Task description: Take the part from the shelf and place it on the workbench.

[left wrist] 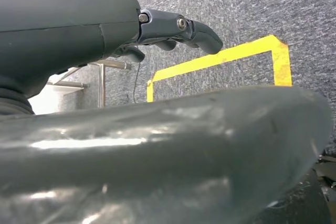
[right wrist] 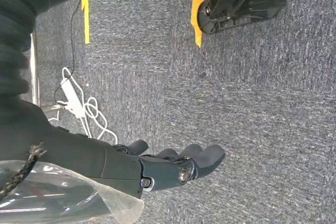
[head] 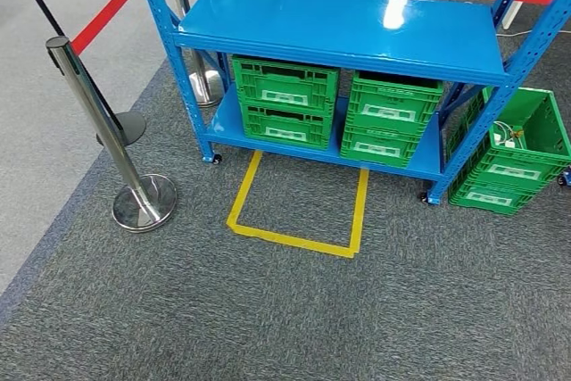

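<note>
left hand empty, fingers out | right hand empty, fingers out | shelf far ahead of both | risk: crates hide part, wrong pick

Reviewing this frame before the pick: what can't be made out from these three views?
- Contents of the four green crates on the blue shelf's lower level: head view, hidden by the upper shelf board.
- Workbench: cannot be told where it stands.
- Items in the floor crate: head view, too small to identify.
- Left hand: left wrist view, partly covered by a blurred grey surface.
- Right hand: holds nothing.
</note>
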Robot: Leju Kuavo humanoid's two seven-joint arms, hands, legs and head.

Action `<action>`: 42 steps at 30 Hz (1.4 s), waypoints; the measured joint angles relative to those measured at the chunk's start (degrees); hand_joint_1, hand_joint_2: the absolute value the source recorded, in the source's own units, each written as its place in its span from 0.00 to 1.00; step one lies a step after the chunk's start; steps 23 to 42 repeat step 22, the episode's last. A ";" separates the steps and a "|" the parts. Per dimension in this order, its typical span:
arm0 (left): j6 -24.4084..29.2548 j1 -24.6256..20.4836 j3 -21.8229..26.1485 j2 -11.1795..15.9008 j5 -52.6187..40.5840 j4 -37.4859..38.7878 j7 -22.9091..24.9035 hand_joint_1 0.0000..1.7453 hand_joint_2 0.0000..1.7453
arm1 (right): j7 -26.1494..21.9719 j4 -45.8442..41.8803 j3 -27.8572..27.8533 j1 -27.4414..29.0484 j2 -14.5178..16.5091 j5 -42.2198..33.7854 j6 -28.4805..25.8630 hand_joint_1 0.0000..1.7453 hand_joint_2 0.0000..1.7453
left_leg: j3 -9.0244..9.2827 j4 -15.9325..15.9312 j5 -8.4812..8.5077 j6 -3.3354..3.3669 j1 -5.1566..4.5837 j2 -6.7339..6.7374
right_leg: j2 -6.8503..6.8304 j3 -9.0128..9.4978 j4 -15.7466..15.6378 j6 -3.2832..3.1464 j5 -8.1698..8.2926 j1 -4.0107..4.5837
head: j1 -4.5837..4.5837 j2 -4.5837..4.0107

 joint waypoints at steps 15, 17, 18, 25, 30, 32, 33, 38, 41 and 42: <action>0.01 0.00 0.02 0.00 -0.01 0.00 0.00 0.00 0.00 | 0.04 0.00 0.00 0.00 0.00 0.00 0.00 0.00 1.00 | 0.02 -0.02 0.01 0.01 0.00 0.00 | 0.00 0.02 0.00 0.00 0.00 0.01 | 0.01 0.00; 0.01 0.00 0.02 0.00 -0.01 0.00 0.00 0.00 0.00 | 0.12 0.00 0.00 0.00 0.00 0.01 -0.02 0.00 1.00 | 0.02 -0.02 0.01 0.01 0.00 0.00 | 0.00 0.02 0.00 0.00 0.00 0.00 | 0.01 0.00; 0.01 0.00 0.02 0.00 -0.03 0.00 0.00 0.00 0.00 | 0.19 0.00 0.00 0.00 0.00 0.02 -0.03 0.00 1.00 | 0.02 -0.02 0.01 0.01 0.00 0.00 | 0.00 0.02 0.00 0.00 0.00 0.00 | 0.01 0.00; 0.00 0.00 0.02 0.00 -0.09 0.00 0.00 0.00 0.00 | 0.33 0.00 0.00 0.00 0.00 0.09 -0.08 0.00 1.00 | 0.02 -0.02 0.01 0.01 0.00 0.00 | 0.00 0.02 0.00 0.00 0.00 0.00 | 0.00 0.00; 0.00 0.00 0.02 0.00 -0.09 0.00 0.00 0.00 0.00 | 0.33 0.00 0.00 0.00 0.00 0.09 -0.08 0.00 1.00 | 0.02 -0.02 0.01 0.01 0.00 0.00 | 0.00 0.02 0.00 0.00 0.00 0.00 | 0.00 0.00; 0.00 0.00 0.02 0.00 -0.09 0.00 0.00 0.00 0.00 | 0.33 0.00 0.00 0.00 0.00 0.09 -0.08 0.00 1.00 | 0.02 -0.02 0.01 0.01 0.00 0.00 | 0.00 0.02 0.00 0.00 0.00 0.00 | 0.00 0.00; 0.00 0.00 0.02 0.00 -0.09 0.00 0.00 0.00 0.00 | 0.33 0.00 0.00 0.00 0.00 0.09 -0.08 0.00 1.00 | 0.02 -0.02 0.01 0.01 0.00 0.00 | 0.00 0.02 0.00 0.00 0.00 0.00 | 0.00 0.00; 0.00 0.00 0.02 0.00 -0.09 0.00 0.00 0.00 0.00 | 0.33 0.00 0.00 0.00 0.00 0.09 -0.08 0.00 1.00 | 0.02 -0.02 0.01 0.01 0.00 0.00 | 0.00 0.02 0.00 0.00 0.00 0.00 | 0.00 0.00; 0.00 0.00 0.02 0.00 -0.09 0.00 0.00 0.00 0.00 | 0.33 0.00 0.00 0.00 0.00 0.09 -0.08 0.00 1.00 | 0.02 -0.02 0.01 0.01 0.00 0.00 | 0.00 0.02 0.00 0.00 0.00 0.00 | 0.00 0.00; 0.00 0.00 0.02 0.00 -0.09 0.00 0.00 0.00 0.00 | 0.33 0.00 0.00 0.00 0.00 0.09 -0.08 0.00 1.00 | 0.02 -0.02 0.01 0.01 0.00 0.00 | 0.00 0.02 0.00 0.00 0.00 0.00 | 0.00 0.00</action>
